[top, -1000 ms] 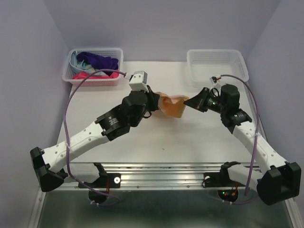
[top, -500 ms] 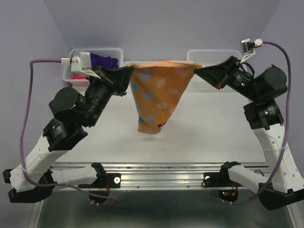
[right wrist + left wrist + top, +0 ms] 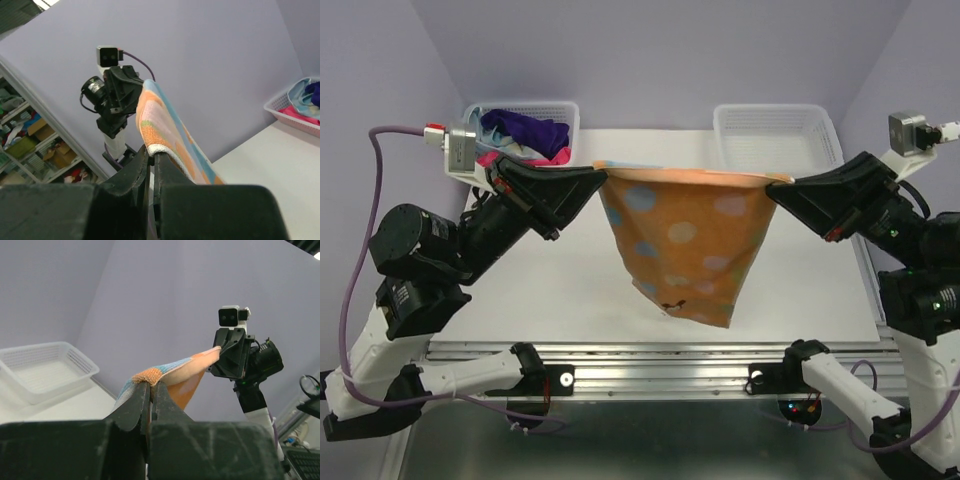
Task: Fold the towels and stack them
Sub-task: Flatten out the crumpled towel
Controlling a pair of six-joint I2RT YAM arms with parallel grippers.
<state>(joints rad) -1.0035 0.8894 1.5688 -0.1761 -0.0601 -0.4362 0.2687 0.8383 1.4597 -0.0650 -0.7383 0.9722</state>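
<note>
An orange towel with blue and pale spots (image 3: 685,243) hangs stretched in the air between my two grippers, its lower corner well above the table. My left gripper (image 3: 600,177) is shut on its left top corner, seen in the left wrist view (image 3: 147,376). My right gripper (image 3: 770,186) is shut on its right top corner, seen in the right wrist view (image 3: 154,149). More towels, dark purple (image 3: 528,129), pink-red (image 3: 510,157) and light blue (image 3: 480,126), lie bunched in the white basket (image 3: 565,112) at the back left.
A second white mesh basket (image 3: 776,132) stands at the back right with nothing showing in it. The white table top (image 3: 570,290) lies under the hanging towel. Purple walls close in on the left, back and right.
Both arms have lifted the orange spotted towel off the table and drawn apart. It went from a crumpled lump to hanging wide and taut between the grippers.
</note>
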